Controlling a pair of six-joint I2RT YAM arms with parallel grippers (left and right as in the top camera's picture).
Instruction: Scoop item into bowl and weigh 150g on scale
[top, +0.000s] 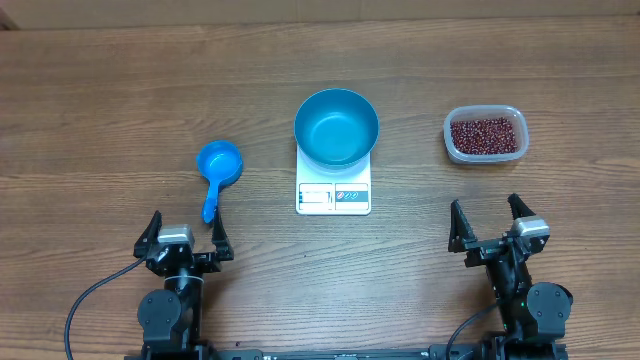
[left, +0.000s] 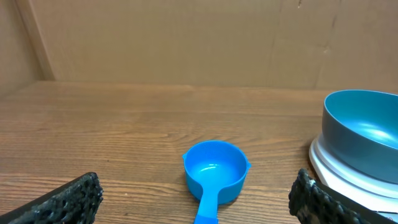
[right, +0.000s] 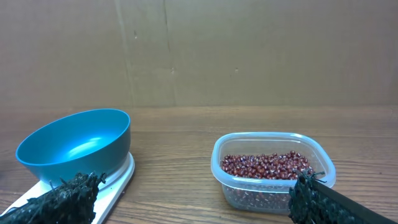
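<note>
Beans, small, oval, glossy and dark red-brown, lie in a loose heap filling the lower part of a clear plastic tub with rounded corners and a thick rim, at the right of the wood-grain surface, ahead of the right tool. The bowl is round, deep and blue, its smooth inside catching a pale sheen. It sits on the back part of the scale, a flat white square with rounded corners, whose display window and small label marks show along the front edge. The bowl is about as wide as the scale and well apart from the tub. To the left lies a small blue plastic scoop, its round cup facing up and its short handle pointing toward the left tool. Both tools stand at the near edge with jaws spread wide, gripping nothing. Their dark fingers have a rough, bumpy texture in the wrist views.
</note>
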